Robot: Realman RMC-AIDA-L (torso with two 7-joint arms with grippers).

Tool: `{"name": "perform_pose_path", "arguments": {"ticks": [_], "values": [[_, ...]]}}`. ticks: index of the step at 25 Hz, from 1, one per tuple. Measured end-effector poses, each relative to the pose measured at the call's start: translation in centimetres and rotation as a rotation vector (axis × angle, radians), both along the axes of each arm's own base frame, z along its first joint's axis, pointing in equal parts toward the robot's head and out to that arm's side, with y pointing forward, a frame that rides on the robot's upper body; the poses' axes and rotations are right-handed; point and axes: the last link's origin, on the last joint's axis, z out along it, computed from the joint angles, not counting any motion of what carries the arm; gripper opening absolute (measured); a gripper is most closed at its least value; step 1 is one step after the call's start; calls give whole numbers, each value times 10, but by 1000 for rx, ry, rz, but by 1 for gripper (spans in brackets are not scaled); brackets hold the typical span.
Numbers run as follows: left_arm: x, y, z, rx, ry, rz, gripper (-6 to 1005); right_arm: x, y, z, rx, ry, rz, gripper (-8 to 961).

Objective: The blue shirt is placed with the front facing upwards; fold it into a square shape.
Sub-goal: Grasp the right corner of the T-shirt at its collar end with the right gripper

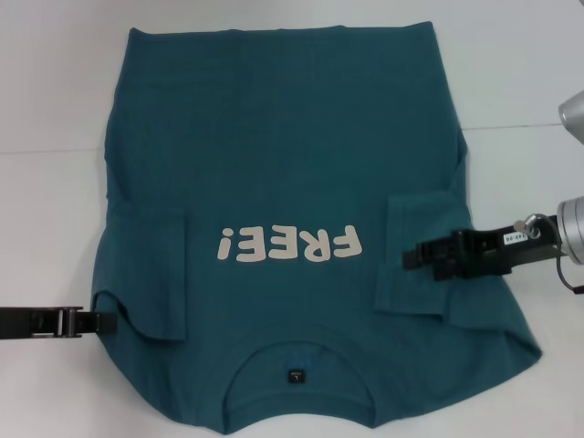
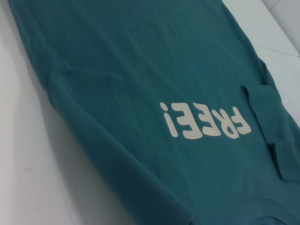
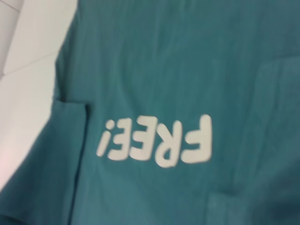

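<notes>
The blue shirt (image 1: pixel 274 137) lies flat on the white table (image 1: pixel 55 91), front up, with the off-white "FREE!" print (image 1: pixel 290 245) across its middle. The collar (image 1: pixel 297 351) and its dark label (image 1: pixel 295 375) are at the near edge. Both short sleeves are folded inward onto the body, the left one (image 1: pixel 151 265) and the right one (image 1: pixel 420 214). My left gripper (image 1: pixel 108 320) sits low at the shirt's left edge, beside the folded left sleeve. My right gripper (image 1: pixel 408 256) hovers over the folded right sleeve, open and holding nothing. Both wrist views show shirt, print and white table.
Bare white table surrounds the shirt on the left, far side and right (image 1: pixel 529 73). The silver right arm link (image 1: pixel 573 114) reaches in from the right edge. The shirt's collar area runs up to the bottom edge of the head view.
</notes>
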Motion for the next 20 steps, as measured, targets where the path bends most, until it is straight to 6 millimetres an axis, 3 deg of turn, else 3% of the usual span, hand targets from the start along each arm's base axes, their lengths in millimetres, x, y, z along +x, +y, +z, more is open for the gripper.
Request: {"name": "perform_pose_path", "arguments": {"ticks": [6, 10, 17, 20], "values": [[-3, -1, 1, 10, -7, 7, 33, -7, 4, 2, 6, 13, 21, 734], [-3, -2, 2, 16, -16, 5, 33, 0, -2, 20, 10, 15, 27, 734], [-1, -2, 3, 17, -29, -4, 33, 33, -39, 67, -11, 37, -38, 734], [-1, -2, 3, 16, -30, -5, 33, 46, -54, 75, -18, 48, -59, 734]]}}
